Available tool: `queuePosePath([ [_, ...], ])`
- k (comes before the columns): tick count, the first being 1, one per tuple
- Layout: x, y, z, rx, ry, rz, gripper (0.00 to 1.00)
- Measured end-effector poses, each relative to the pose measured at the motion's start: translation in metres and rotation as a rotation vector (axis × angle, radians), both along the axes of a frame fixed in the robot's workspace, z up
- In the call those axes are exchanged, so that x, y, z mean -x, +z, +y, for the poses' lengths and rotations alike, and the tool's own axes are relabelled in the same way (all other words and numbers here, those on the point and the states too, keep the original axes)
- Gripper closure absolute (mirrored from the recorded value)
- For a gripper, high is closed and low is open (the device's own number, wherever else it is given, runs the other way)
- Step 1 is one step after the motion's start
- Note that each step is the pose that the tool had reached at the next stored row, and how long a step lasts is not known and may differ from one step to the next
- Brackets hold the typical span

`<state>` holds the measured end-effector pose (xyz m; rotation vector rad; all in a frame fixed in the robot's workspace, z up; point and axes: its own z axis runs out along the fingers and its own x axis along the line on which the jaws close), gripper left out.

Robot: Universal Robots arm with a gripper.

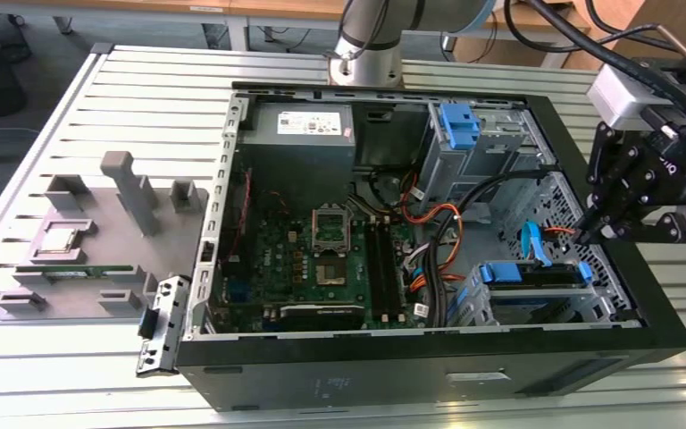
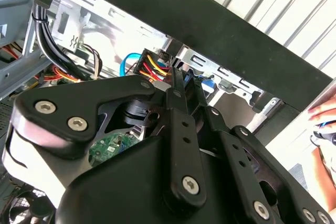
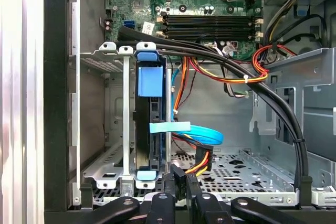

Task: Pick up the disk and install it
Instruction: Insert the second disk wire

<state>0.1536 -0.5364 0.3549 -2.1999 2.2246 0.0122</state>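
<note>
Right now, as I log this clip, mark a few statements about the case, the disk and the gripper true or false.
1. The computer case lies with its side panel off. True.
2. The disk sits in the drive cage in its blue carrier. True: the first wrist view shows it edge-on between the metal walls.
3. The gripper hovers over the grey fixture tray. False: it hangs above the drive cage at the exterior view's right.
4. The CPU socket on the motherboard carries a cooler. False: the socket is bare.
5. Red, yellow and black wires run to a connector just beside the disk. True.
</note>
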Motion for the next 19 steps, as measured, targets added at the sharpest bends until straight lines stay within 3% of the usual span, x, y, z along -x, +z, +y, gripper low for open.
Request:
queuePosePath([
  [13,0.0000,0.0001,0.0000,0.0003,0.000,0.0000,0.76],
  [15,0.0000,0.0001,0.0000,0.0004,0.000,0.0001,0.84],
  [19,0.0000,0.0001,0.0000,0.0004,0.000,0.0000,0.84],
])
